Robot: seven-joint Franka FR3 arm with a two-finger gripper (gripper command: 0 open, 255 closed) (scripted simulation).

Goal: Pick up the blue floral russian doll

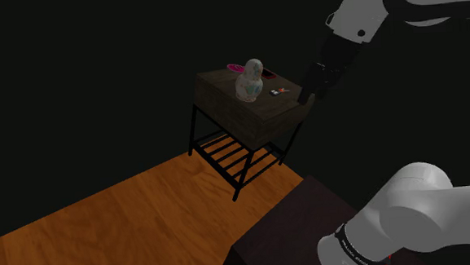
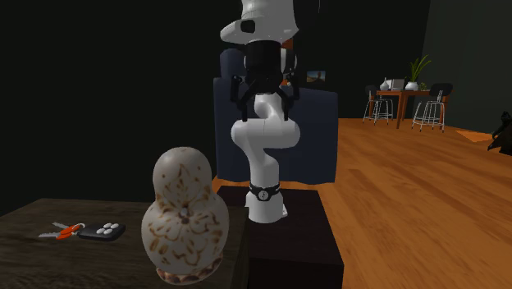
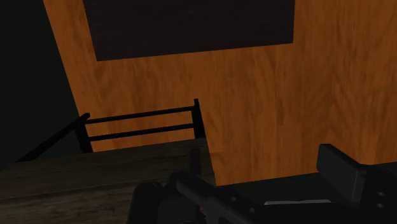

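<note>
A low side table (image 1: 257, 118) with a dark wooden top and a thin black metal frame is the landmark here. On its top, near the middle, the rounded russian doll (image 1: 249, 85) stands upright. It is pale, with faint bluish marks in the shoulder view and a cream body with brown floral mottling in the second exterior view. Nothing touches the doll.

Behind the doll, at the table's far edge in the shoulder view, lie a flat pink round thing (image 1: 236, 67) and a flat dark red thing (image 1: 266, 73). On the table's top beside the doll, towards the second exterior view's left, lie a small black remote with pale buttons (image 2: 102, 231) and a small orange-handled thing (image 2: 66, 231), which are close together.

The all-black gripper (image 1: 307, 95) hangs just off the table's corner at the shoulder view's right, higher than the top and apart from the doll. In the wrist view its black fingers (image 3: 340, 172) stand apart with nothing between them, above the table's edge and lower rails.

The table stands on an orange wooden floor (image 1: 147, 213), and the dark box stand (image 1: 295, 231) sits near the table on that floor
</note>
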